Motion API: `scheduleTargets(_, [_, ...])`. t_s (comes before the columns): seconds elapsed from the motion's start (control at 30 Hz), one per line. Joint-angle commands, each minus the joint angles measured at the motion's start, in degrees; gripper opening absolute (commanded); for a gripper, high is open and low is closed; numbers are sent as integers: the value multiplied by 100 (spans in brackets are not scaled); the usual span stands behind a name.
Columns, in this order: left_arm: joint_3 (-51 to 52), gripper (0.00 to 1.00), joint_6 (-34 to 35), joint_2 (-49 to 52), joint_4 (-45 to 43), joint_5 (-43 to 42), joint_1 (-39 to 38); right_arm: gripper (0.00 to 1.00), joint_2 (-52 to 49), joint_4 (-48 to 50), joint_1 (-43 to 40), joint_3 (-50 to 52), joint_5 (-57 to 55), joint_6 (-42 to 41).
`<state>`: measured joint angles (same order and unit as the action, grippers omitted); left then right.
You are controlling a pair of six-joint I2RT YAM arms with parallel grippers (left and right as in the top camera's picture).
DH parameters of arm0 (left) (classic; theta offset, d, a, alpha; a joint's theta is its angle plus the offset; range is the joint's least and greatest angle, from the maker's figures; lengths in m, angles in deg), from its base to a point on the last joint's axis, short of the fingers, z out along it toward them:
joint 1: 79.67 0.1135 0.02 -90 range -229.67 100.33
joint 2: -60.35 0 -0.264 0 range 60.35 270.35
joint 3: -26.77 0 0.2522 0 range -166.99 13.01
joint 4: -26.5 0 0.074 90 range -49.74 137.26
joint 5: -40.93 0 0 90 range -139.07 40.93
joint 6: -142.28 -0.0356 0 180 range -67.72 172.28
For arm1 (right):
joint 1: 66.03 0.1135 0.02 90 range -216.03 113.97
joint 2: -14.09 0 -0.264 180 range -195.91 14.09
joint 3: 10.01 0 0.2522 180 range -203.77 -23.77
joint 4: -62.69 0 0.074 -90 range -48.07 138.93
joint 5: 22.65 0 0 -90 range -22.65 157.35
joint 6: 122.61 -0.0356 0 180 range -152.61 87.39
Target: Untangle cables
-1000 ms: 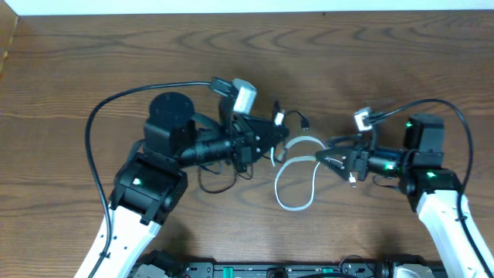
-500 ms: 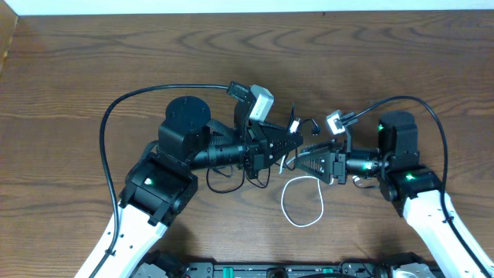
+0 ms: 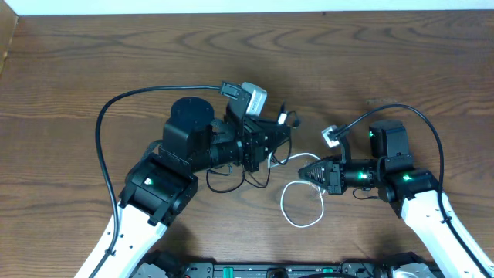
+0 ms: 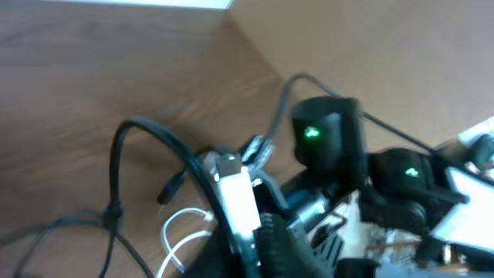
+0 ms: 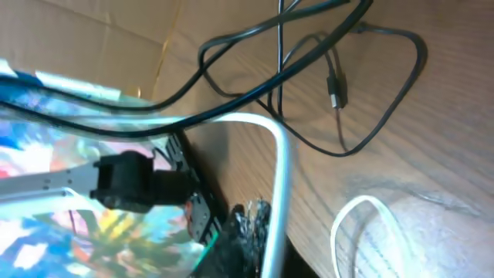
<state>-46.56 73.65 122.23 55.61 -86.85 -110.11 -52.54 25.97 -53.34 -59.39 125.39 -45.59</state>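
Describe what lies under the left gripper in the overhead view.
Black cable loops and one end of the white cable emerge from under the left gripper onto the table. Where they cross beneath it is covered by the gripper.

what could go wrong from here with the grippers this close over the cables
1. The left gripper and right gripper sit almost tip to tip, so a small inward move could knock them together.
2. The white cable crosses the black cable near the left gripper. Pulling the arms apart might cinch that crossing tighter instead of freeing it.
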Motion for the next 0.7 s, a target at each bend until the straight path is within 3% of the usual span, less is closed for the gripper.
scheduleTargets(0.0, [-57,33,-122,-13,326,955,-7,1,24,20,15,-22,-461,170])
scheduleTargets(0.1, [-57,53,-122,-2,745,1596,-7,1,24,22,15,-22,-1309,168])
scheduleTargets(0.17, [-57,56,-120,31,1040,1943,-7,1,24,22,15,-22,-1679,168])
scheduleTargets(0.4, [-55,56,-120,308,2024,2704,-9,1,42,-22,15,-142,-2017,164])
scheduleTargets(0.6, [-55,56,-118,813,2256,2734,-9,1,46,-1281,15,-1552,-2389,245])
scheduleTargets(0.67, [-55,42,-118,1001,2264,2734,-9,1,46,-1882,2,-2415,-2752,455])
